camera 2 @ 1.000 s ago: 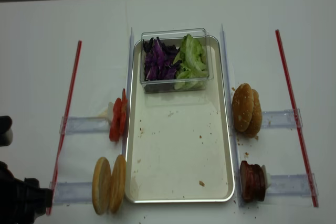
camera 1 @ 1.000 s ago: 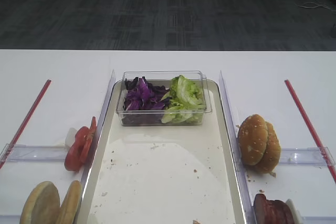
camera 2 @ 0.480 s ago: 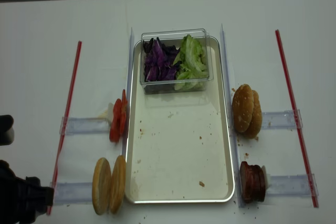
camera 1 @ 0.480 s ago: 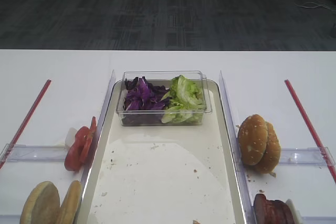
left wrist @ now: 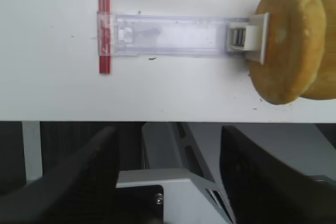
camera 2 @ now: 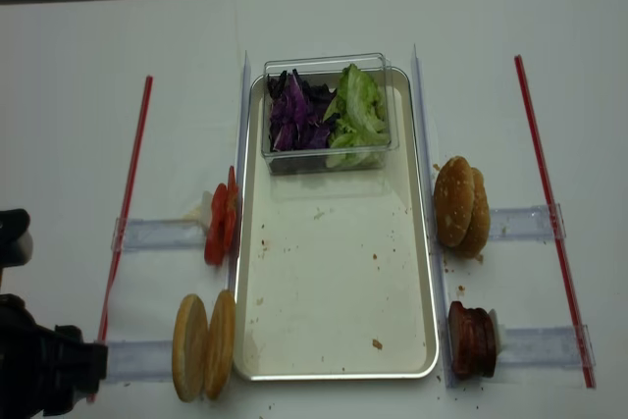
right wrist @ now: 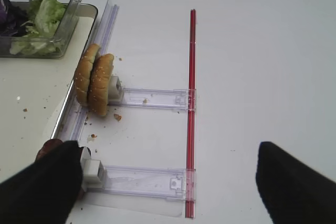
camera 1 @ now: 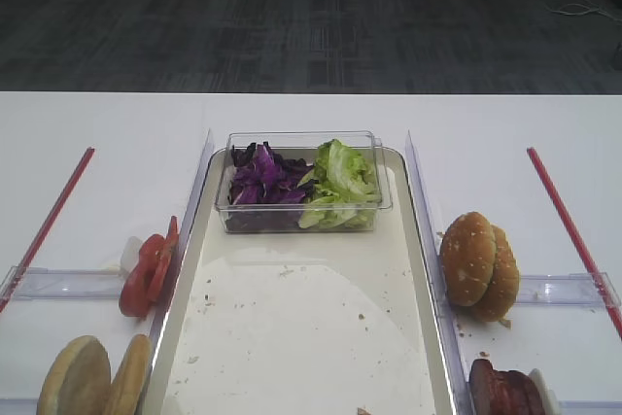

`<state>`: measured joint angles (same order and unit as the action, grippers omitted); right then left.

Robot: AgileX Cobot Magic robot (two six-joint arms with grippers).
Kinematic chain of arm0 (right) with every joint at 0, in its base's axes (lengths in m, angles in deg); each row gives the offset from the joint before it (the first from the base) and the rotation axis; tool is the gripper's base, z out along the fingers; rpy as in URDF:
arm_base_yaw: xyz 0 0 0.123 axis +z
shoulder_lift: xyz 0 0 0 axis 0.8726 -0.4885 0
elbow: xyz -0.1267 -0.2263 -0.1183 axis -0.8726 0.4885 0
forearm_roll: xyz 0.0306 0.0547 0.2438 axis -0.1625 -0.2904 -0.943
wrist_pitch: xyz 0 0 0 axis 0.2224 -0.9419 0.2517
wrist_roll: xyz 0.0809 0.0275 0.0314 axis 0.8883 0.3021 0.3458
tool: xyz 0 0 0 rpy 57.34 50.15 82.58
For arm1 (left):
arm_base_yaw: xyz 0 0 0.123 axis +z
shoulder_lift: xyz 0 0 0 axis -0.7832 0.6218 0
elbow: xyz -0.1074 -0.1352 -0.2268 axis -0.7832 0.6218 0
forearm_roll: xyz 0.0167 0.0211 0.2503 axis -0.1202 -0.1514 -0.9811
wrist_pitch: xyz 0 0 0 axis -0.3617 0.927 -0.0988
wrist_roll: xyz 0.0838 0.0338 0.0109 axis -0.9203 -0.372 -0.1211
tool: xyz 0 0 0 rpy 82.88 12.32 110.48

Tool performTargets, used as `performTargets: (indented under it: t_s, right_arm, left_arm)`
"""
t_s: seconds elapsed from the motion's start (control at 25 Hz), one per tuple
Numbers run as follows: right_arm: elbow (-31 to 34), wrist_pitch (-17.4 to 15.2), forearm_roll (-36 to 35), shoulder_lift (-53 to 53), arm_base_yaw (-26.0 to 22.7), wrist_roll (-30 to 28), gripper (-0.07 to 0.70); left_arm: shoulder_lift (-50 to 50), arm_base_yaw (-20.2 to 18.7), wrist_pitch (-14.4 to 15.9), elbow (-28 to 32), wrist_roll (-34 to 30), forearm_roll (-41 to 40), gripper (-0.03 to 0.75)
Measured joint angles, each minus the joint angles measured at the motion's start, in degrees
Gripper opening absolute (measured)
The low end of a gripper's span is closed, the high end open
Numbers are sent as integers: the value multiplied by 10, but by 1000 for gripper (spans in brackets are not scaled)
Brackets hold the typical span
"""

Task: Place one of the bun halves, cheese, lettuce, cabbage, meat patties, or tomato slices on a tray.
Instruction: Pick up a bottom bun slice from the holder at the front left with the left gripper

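Bun halves upright, apparently edge-on.

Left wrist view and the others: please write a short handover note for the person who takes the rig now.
Left gripper: open, empty, at the table edge near the flat tan seedless bun halves.
Right gripper: open, empty, above the table near the dark reddish-brown meat patties.
Large shiny metal tray: holds the clear tub of green lettuce and purple cabbage.
Nothing placed yet; pick one item, set it on the tray.

Two bun halves, two sesame buns, one tray, one tub.
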<state>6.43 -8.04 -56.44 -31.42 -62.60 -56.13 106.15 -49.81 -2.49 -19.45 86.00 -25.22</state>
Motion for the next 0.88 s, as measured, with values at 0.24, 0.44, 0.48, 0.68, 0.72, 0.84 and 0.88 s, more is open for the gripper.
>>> performTargets:
  t_s: [0.24,0.44,0.48,0.68,0.72,0.84,0.88]
  right_arm:
    - [0,0,0,0,0,-1,661]
    - [0,0,0,0,0,-1,661]
    - [0,0,0,0,0,-1,661]
    - [0,0,0,0,0,-1,661]
    - [0,0,0,0,0,-1,661]
    - [0,0,0,0,0,-1,661]
    - [0,0,0,0,0,-1,661]
  left_arm:
    - [2,-17,0,-31,-1,13,417]
    - [12,-53,0,-49,3,16,404]
    - [19,-61,0,-53,5,18,403]
    - [53,-100,0,-77,28,24,403]
    - [59,-110,0,-84,36,24,400]
    - [74,-152,0,-102,61,24,392]
    - [79,-165,0,-105,71,24,392]
